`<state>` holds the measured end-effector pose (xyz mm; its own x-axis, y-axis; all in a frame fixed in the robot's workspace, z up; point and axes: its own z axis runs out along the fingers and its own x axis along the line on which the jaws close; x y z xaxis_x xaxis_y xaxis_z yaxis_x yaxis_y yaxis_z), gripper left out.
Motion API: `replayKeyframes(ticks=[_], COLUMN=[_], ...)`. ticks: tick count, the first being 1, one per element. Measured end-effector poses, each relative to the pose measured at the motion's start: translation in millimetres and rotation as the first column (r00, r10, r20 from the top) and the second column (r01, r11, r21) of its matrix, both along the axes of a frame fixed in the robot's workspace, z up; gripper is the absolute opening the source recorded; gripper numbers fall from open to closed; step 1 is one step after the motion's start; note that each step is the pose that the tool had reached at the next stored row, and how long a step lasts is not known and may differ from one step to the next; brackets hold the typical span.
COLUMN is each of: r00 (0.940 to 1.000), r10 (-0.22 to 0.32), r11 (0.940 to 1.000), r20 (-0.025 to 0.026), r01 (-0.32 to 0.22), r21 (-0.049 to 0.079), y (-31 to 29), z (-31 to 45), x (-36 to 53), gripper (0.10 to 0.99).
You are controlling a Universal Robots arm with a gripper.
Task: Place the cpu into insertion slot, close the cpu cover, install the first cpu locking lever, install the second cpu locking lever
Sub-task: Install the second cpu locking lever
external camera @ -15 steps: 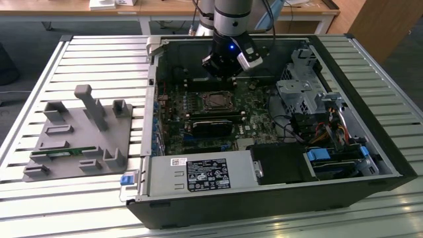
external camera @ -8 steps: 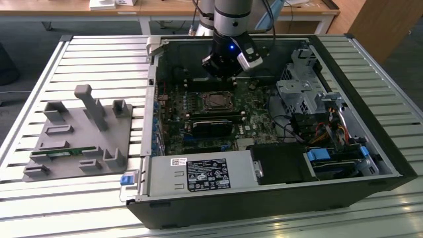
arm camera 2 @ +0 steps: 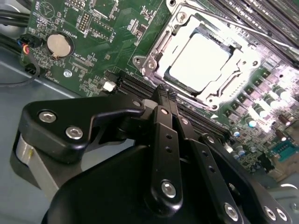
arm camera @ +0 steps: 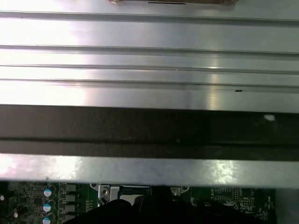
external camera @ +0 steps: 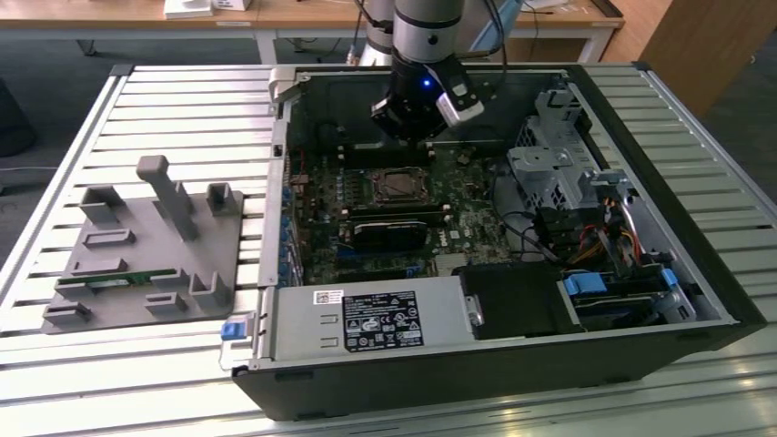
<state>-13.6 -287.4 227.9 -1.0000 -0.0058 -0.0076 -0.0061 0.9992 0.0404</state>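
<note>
Insertion slot [arm camera 2: 198, 65] — glare-bleached at its centre — far corner cut off by the picture's edge

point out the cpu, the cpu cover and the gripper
cpu [arm camera 2: 198, 63], second wrist view, middle of its bright metal top
cpu cover [arm camera 2: 148, 65], second wrist view, corner of the silver frame
gripper [arm camera 2: 166, 93], second wrist view, the tips of its closed fingers
</note>
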Motion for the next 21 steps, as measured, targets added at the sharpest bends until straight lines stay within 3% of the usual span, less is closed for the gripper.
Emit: replayKeyframes(ticks=[10, 17, 21], r00=[1.0, 1.0, 1.0], r10=[0.0, 0.0, 0.0], r11=[1.0, 1.0, 1.0], r20=[0.0, 0.0, 0.0001], r01=[0.0, 0.0, 0.0], r21=[0.0, 0.0, 0.0], y=[0.0, -2.3, -14.4], z=[27.7, 27.8, 27.3], x=[0.0, 0.1, 0.1], gripper=[0.106, 0.106, 0.106])
